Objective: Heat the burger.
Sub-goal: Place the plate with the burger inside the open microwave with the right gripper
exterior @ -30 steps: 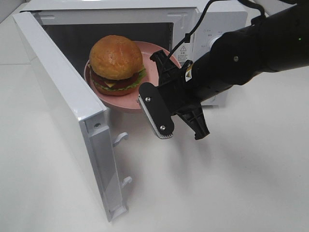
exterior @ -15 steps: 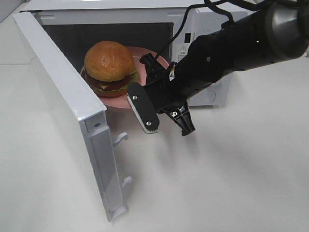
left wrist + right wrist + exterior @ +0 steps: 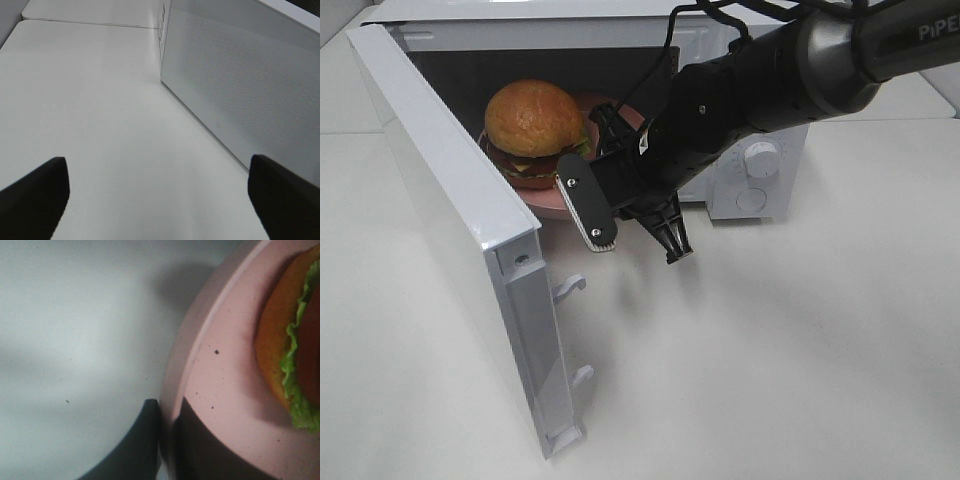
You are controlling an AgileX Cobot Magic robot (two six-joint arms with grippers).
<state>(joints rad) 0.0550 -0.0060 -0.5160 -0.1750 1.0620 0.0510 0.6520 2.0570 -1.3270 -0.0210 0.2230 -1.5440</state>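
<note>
The burger [image 3: 533, 118], with a golden bun, red tomato and green lettuce, sits on a round pink plate [image 3: 548, 206] in the mouth of the open white microwave [image 3: 570, 14]. My right gripper [image 3: 607, 128] is shut on the plate's near right rim and holds it at the cavity opening. The right wrist view shows its dark fingertips [image 3: 145, 445] pinching the pink rim [image 3: 220, 390], with the burger's edge [image 3: 295, 355] beside them. My left gripper [image 3: 160, 200] is open and empty over bare table, and is out of the exterior high view.
The microwave door [image 3: 450, 200] stands swung wide open to the front left; its mesh panel [image 3: 240, 90] shows in the left wrist view. The control knobs [image 3: 757, 158] are on the microwave's right front. White table [image 3: 770, 350] lies in front.
My right arm has carried the plate with the burger leftward and back, from in front of the opening to farther into the microwave cavity. The door has not moved.
</note>
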